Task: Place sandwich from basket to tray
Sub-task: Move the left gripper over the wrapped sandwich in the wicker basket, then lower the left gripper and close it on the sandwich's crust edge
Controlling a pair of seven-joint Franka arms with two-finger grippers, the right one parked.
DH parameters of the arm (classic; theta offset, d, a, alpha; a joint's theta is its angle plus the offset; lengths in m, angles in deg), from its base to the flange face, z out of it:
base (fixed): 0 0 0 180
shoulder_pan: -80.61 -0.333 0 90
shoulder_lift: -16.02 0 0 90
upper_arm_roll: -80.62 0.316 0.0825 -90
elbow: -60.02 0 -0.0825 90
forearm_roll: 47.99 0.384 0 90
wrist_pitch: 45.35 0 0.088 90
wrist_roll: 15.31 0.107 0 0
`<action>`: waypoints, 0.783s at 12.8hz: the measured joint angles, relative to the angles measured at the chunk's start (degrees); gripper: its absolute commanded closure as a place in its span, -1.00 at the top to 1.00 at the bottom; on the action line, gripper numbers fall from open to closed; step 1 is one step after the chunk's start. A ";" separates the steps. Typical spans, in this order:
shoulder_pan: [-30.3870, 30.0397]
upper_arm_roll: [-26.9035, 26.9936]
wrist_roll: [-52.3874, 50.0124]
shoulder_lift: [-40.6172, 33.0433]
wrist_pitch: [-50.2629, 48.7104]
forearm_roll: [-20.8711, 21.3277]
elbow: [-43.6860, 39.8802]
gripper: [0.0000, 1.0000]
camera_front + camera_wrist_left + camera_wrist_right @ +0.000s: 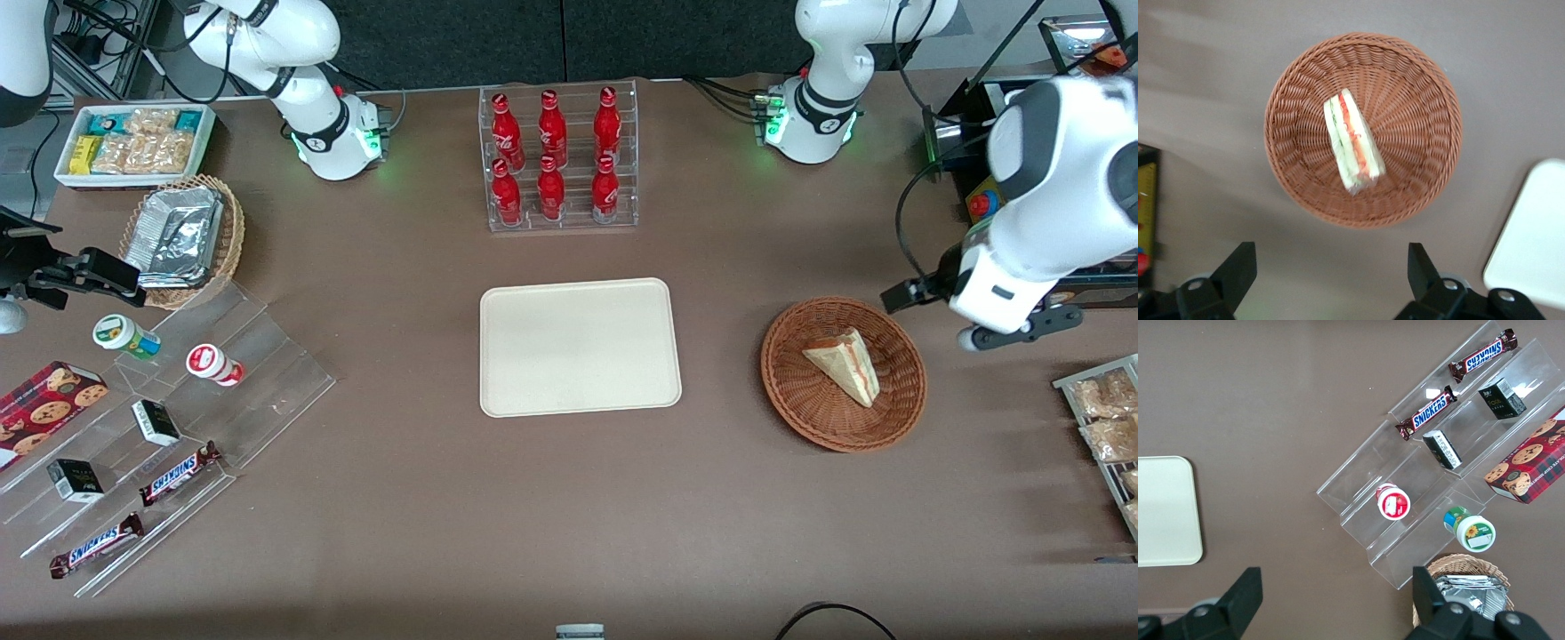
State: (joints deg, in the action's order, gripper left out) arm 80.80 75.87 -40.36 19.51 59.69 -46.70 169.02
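The sandwich (845, 363) (1353, 143), a pale bread wedge with red, orange and green layers on its edge, lies in the middle of the round reddish-brown wicker basket (791, 391) (1418, 80). The cream tray (578, 347) (1535, 233) lies flat at the table's centre, beside the basket toward the parked arm's end, with nothing on it. My gripper (987, 316) (1331, 257) hangs high over the table, just off the basket's rim toward the working arm's end. It is open, its black fingers (1238, 267) wide apart with only bare table between them.
A clear rack of red bottles (560, 160) stands farther from the front camera than the tray. A wire rack of bagged snacks (1107, 418) sits at the working arm's table edge. Toward the parked arm's end are an acrylic stepped shelf (258, 391) and a pale foil-filled basket (182, 236).
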 measured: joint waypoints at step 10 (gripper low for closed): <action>1.26 0.00 -22.59 5.27 24.84 1.25 16.06 1.00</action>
State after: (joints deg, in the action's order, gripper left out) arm 82.06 75.87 -62.96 24.78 84.53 -45.44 185.08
